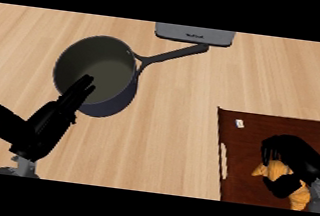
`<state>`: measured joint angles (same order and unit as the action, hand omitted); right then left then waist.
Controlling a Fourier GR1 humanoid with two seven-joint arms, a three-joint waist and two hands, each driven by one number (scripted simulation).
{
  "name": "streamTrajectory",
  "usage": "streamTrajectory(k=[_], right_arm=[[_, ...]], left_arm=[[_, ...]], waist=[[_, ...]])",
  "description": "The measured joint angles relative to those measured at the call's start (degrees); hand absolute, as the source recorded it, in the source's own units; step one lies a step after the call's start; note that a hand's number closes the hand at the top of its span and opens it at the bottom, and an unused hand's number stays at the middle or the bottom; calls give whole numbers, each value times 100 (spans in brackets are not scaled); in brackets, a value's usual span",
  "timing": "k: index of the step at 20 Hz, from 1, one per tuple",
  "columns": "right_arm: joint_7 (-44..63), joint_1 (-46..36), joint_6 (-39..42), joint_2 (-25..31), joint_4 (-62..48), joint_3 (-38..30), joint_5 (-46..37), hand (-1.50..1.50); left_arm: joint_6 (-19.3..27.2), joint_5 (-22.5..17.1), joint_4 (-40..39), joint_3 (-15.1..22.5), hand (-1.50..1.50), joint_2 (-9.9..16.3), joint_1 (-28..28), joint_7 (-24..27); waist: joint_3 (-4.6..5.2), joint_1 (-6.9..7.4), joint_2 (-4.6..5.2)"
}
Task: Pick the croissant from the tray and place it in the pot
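The left hand (39, 123) stood nearest, fingers straight and released, their tips overlapping the near rim of the dark pot (96, 74), whose handle ran toward a grey appliance (195, 34). On the brown tray (252, 141) at right, the right hand (293, 164) curled round the croissant (287, 183).

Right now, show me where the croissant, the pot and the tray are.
croissant (299, 196): head view, on its orange tip below the right hand.
pot (122, 98): head view, on its dark outer wall.
tray (246, 156): head view, on bare brown floor left of the croissant.
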<state>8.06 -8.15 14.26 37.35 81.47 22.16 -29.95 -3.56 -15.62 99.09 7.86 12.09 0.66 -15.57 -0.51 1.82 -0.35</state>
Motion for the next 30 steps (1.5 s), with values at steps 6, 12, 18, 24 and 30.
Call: streamTrajectory(k=[6,12,18,24,30], right_arm=[[3,-1063,328,-705,-230,511,-435,150],[241,-1542,192,-935,-37,308,-727,150],[444,-1566,-24,-792,990,-316,-571,150],[572,-2098,322,-793,1846,-1000,83,150],[1146,-2840,737,-1195,2195,-1474,907,150]], left_arm=[[-3,15,9,-26,0,-70,-5,-22],[32,113,36,-97,0,-111,-61,22],[44,89,102,-168,0,-139,-113,-45],[24,123,118,-131,0,-204,-124,-55],[-15,111,163,-88,0,-258,-112,-153]], waist=[[-4,-24,-6],[-11,-132,-31],[-9,-240,-51],[-9,-223,-47],[2,-169,-32]])
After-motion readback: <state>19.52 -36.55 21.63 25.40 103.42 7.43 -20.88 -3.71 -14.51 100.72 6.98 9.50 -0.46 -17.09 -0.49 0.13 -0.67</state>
